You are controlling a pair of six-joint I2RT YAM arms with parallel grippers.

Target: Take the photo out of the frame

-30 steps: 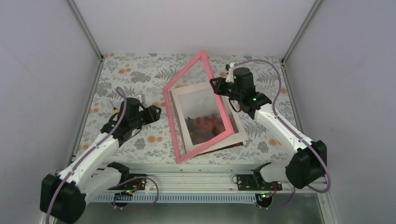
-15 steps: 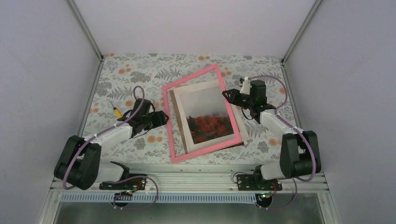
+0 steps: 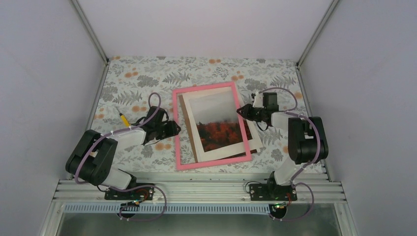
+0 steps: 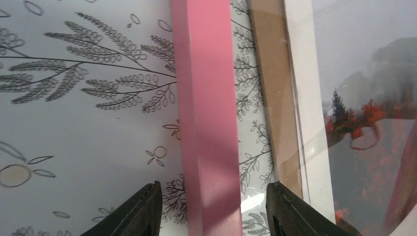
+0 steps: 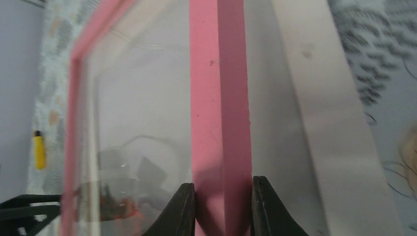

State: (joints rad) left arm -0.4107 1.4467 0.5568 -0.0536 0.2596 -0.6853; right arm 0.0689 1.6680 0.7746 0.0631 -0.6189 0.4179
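Here, the photo (image 3: 220,124) lay face up on its cream mat (image 3: 221,153) on the floral desk (image 3: 137,78), inside the outline of the pink frame (image 3: 176,132). The right arm's (image 3: 300,135) jaws were clamped on the frame's right rail; the left arm's (image 3: 125,139) jaws stood apart, straddling the left rail.

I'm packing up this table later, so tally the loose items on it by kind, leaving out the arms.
pink frame: 1
photo: 1
cream mat board: 1
brown backing board: 1
small yellow object: 1
Total: 5
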